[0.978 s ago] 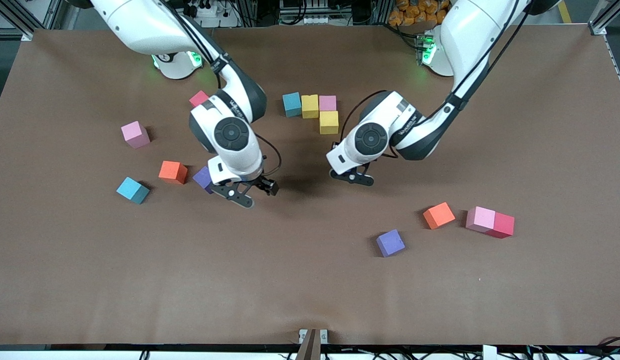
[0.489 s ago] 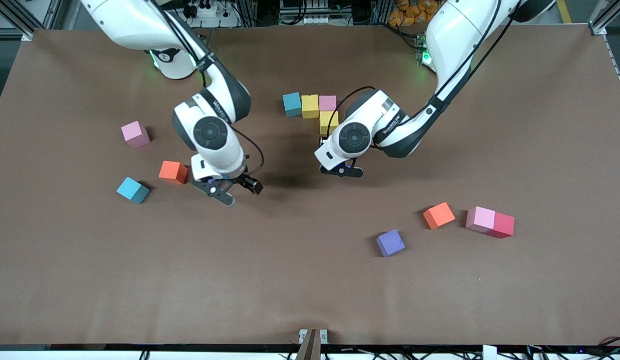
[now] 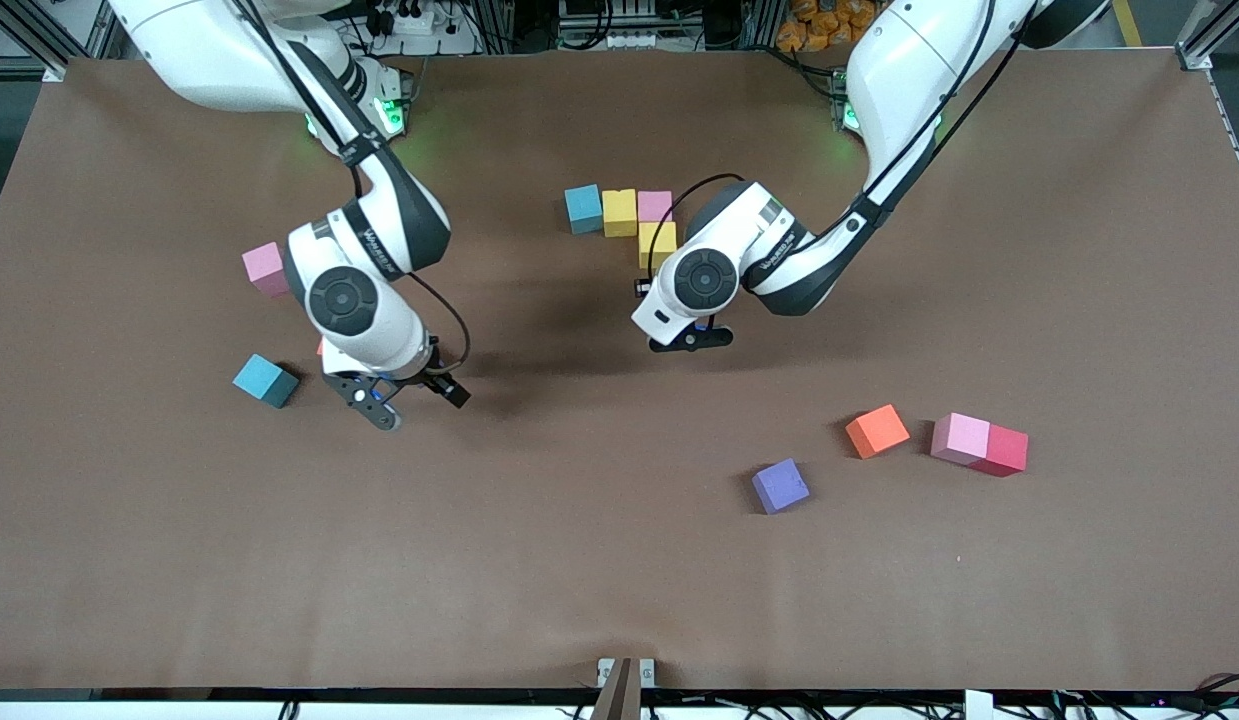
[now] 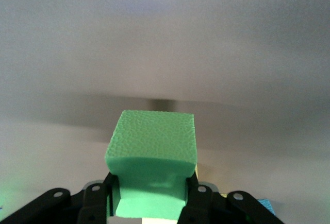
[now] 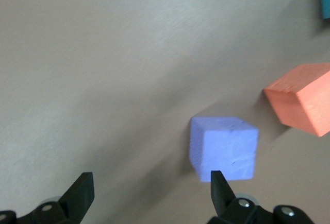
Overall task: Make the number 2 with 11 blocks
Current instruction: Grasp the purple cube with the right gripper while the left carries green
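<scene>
Brown desk [image 3: 619,580], scattered blocks. Right gripper [image 3: 404,398] over desk beside purple cube [image 5: 223,148], jaws wide, empty. Left gripper [image 3: 691,340] over desk near yellow cube [image 3: 662,240], jaws clamping green cube [image 4: 152,154].

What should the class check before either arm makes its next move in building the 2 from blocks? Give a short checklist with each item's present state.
1. Left gripper shut on the green block: ok.
2. Right gripper open for a pick: ok.
3. Purple block centred between the right jaws: not ok, it sits beside one jaw.
4. Orange block apart from the purple block: ok.
5. Started row of cyan block, yellow block and pink block touching in line: ok.
6. Spot under the green block free: cannot tell.
</scene>
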`<state>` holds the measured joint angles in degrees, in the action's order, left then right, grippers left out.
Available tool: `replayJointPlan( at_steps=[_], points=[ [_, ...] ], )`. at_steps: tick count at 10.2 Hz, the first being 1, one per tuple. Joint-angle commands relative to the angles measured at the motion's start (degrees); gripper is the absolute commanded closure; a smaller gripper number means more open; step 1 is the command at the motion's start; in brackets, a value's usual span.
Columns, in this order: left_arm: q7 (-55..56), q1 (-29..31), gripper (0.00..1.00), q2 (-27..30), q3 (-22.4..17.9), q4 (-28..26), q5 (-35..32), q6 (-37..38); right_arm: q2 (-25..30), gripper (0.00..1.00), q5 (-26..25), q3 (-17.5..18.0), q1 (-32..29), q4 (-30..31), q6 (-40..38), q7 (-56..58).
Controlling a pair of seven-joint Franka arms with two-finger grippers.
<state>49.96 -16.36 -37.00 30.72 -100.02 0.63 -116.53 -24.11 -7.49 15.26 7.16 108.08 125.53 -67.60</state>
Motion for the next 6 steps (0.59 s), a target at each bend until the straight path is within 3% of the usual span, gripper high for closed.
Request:
replayJointPlan(
  at_steps=[1, 4, 6],
  points=[
    [1.4, -2.5, 0.59, -1.0, -0.5, 1.1, 0.6, -1.1, 4.3, 0.00, 1.0, 0.8, -4.2, 6.4, 2.5, -0.6],
    [3.4, -3.8, 0.59, -1.9, -1.4, 1.1, 0.2, -3.3, 5.9, 0.00, 1.0, 0.7, -5.3, 14.0, 13.7, -0.3],
    [4.2, -4.3, 0.59, -1.9, -1.4, 0.6, -0.6, -3.2, 5.9, 0.00, 1.0, 0.7, -5.7, 15.4, 14.8, -0.1]
  ],
)
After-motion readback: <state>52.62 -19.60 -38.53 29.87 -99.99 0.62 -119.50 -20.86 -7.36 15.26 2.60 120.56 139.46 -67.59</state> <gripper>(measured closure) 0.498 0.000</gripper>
